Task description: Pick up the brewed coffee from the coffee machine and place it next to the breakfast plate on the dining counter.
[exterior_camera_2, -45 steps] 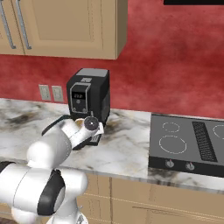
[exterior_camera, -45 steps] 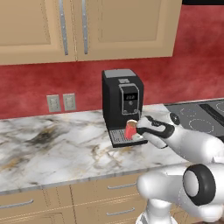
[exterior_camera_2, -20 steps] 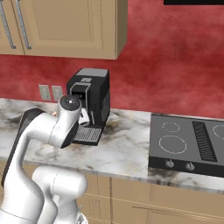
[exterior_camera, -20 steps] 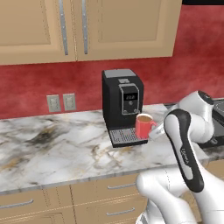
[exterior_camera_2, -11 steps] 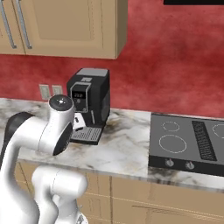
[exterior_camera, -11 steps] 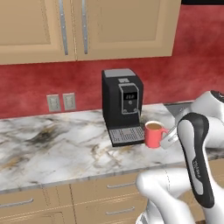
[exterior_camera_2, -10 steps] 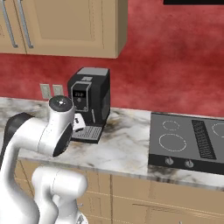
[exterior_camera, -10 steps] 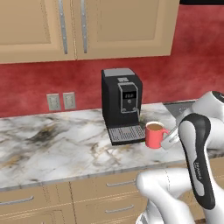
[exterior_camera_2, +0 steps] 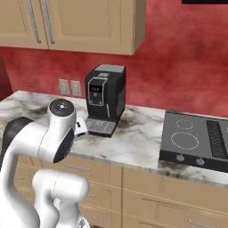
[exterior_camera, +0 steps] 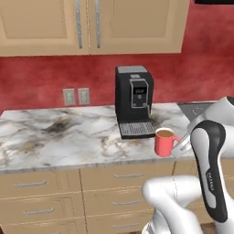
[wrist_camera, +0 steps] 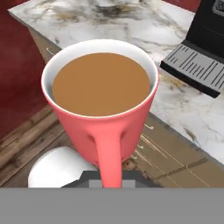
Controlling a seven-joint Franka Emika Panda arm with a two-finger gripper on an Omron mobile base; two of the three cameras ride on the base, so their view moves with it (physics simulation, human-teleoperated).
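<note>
The brewed coffee is a red mug [exterior_camera: 163,142] full of light brown coffee, hanging upright just off the wall counter's front edge, right of the coffee machine [exterior_camera: 135,100]. My gripper [exterior_camera: 178,147] is shut on its side handle from the right. In the hand view the mug [wrist_camera: 100,100] is close up, its handle [wrist_camera: 108,159] running down into my gripper [wrist_camera: 108,177], with the machine's grey drip tray [wrist_camera: 197,68] at the upper right. In the right base view my arm hides the mug beside the coffee machine [exterior_camera_2: 104,95]. The breakfast plate and the dining counter are out of view.
The marble wall counter [exterior_camera: 59,137] stretches left of the machine, with wooden drawers [exterior_camera: 41,201] below and cabinets above. A black cooktop [exterior_camera_2: 196,140] lies to the right. Wooden floor [wrist_camera: 26,144] lies under the mug.
The mug has left the drip tray and moved right and toward the counter's front edge. My arm has folded back toward the base with it.
</note>
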